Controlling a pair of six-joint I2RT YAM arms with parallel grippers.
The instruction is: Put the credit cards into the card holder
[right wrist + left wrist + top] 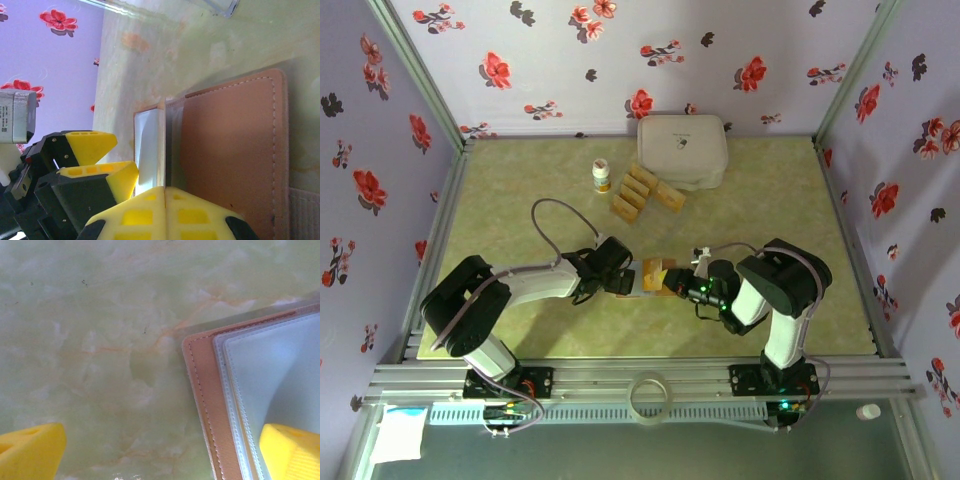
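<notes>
While the shut right hand (pixel 165 197) pinched up a pocket leaf of the card holder (pixel 656 276) at frame centre and the wide-open, empty left hand (pixel 626 279) straddled its corner, the credit cards (pixel 645 190) lay untouched at upper centre, so fetching one looked the needed next move.

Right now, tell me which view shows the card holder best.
Right wrist: the card holder shows large, stitched cover and raised clear sleeve. Left wrist catches one corner; top external shows it tiny.
</notes>
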